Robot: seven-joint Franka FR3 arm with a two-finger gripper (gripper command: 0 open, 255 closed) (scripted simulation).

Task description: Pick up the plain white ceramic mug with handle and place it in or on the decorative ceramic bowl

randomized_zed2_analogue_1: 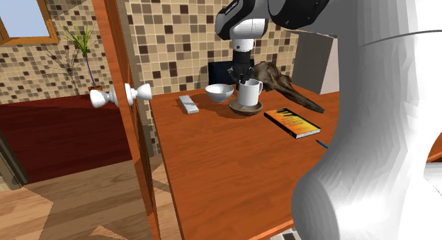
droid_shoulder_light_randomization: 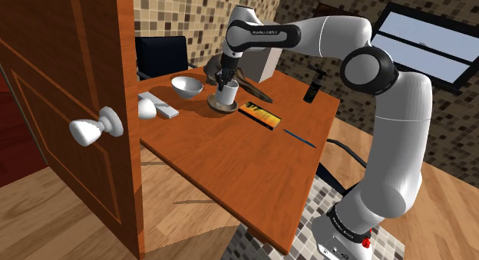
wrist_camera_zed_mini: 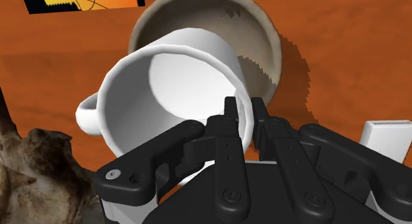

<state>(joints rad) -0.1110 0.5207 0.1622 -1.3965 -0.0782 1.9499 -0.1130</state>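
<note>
A plain white mug (droid_shoulder_light_randomization: 226, 95) (randomized_zed2_analogue_1: 250, 93) (wrist_camera_zed_mini: 171, 77) stands upright over a shallow brown bowl (droid_shoulder_light_randomization: 215, 106) (randomized_zed2_analogue_1: 249, 109) (wrist_camera_zed_mini: 264, 31) near the far side of the wooden table. Whether it rests in the bowl or hangs just above it I cannot tell. My black gripper (droid_shoulder_light_randomization: 224, 80) (randomized_zed2_analogue_1: 243, 79) (wrist_camera_zed_mini: 245, 117) comes down from above and is shut on the mug's rim, with one finger inside the wall and one outside. The handle points away from the fingers, toward a brown gnarled piece.
A white bowl (droid_shoulder_light_randomization: 186, 86) (randomized_zed2_analogue_1: 219, 92) sits beside the brown one. Close by are a gnarled brown piece (randomized_zed2_analogue_1: 283, 83) (wrist_camera_zed_mini: 33, 163), an orange-and-black book (droid_shoulder_light_randomization: 259, 113) (randomized_zed2_analogue_1: 292, 122), a blue pen (droid_shoulder_light_randomization: 299, 138), a white block (droid_shoulder_light_randomization: 165, 109) (randomized_zed2_analogue_1: 188, 104) and a dark bottle (droid_shoulder_light_randomization: 312, 90). An open door with a white knob (droid_shoulder_light_randomization: 96, 126) borders the table.
</note>
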